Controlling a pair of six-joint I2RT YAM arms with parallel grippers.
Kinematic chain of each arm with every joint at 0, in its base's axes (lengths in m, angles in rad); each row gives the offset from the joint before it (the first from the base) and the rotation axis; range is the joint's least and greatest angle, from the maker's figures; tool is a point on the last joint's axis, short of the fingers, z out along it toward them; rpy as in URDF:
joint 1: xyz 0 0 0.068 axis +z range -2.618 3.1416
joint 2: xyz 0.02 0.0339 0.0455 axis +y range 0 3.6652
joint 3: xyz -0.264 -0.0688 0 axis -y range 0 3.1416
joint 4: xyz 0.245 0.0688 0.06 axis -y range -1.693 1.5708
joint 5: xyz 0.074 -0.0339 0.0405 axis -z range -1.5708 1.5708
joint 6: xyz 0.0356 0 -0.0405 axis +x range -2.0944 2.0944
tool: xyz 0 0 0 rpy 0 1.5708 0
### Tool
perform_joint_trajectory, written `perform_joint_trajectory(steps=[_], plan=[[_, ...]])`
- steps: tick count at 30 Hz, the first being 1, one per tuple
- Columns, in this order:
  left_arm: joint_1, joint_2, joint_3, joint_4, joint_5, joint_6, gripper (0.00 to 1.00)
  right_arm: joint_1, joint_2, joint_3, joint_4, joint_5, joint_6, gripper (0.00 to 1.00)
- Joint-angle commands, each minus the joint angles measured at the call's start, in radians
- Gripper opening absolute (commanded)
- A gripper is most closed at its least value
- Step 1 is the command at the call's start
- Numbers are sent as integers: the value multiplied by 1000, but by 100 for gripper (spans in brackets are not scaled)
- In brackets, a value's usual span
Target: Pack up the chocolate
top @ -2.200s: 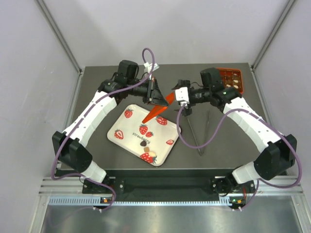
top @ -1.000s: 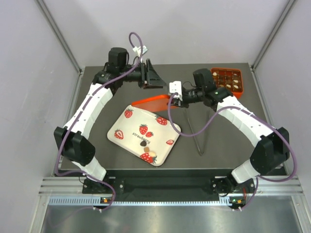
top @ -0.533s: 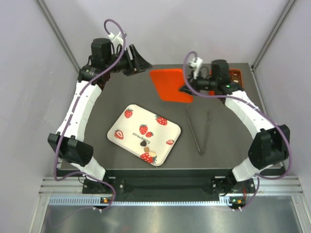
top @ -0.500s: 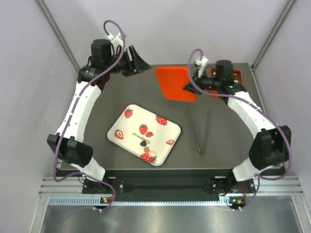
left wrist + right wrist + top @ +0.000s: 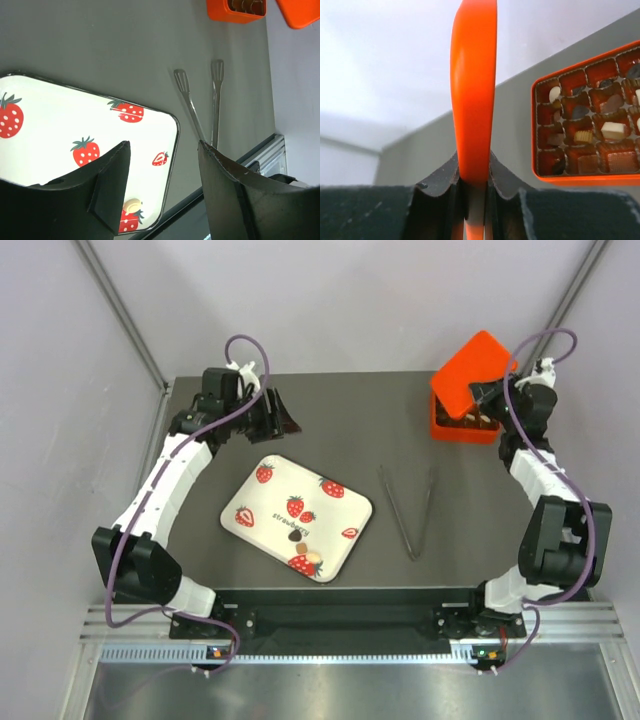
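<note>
The dark table (image 5: 340,410) is carrying everything. The white strawberry-print tray (image 5: 335,512) is lying at an angle on its near-left part. At the far right corner the right gripper (image 5: 472,175) is clamping the edge of the orange lid (image 5: 473,372) between its closed fingers. It is holding the lid tilted in the air above the orange box (image 5: 462,430), and in the wrist view the lid is showing edge-on. The box is sitting open under it, with its divided cells showing. The left gripper (image 5: 162,150) is hovering over the far edge of the tray with its fingers spread apart and nothing between them. The metal tongs (image 5: 398,515) are lying flat between tray and box, their tips pointing away from the arms. Most of the chocolate pieces (image 5: 612,130) are resting in the box's cells — dark, brown and cream. A few others are sitting on the tray near its front corner.
</note>
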Motion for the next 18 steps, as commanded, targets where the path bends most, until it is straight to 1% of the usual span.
perform_joint_trajectory(steps=[1, 7, 10, 18], plan=[[-2, -68, -38, 68, 10, 25, 61, -5, 10, -31, 320, 130, 217, 0], [-2, -79, -84, 98, 2, 29, 61, -3, 136, -102, 622, 234, 452, 0], [-2, -76, -93, 100, 2, 31, 61, -3, 204, -114, 682, 259, 509, 0], [-12, -83, -119, 125, 8, 14, 61, 1, 337, -104, 785, 292, 578, 0]])
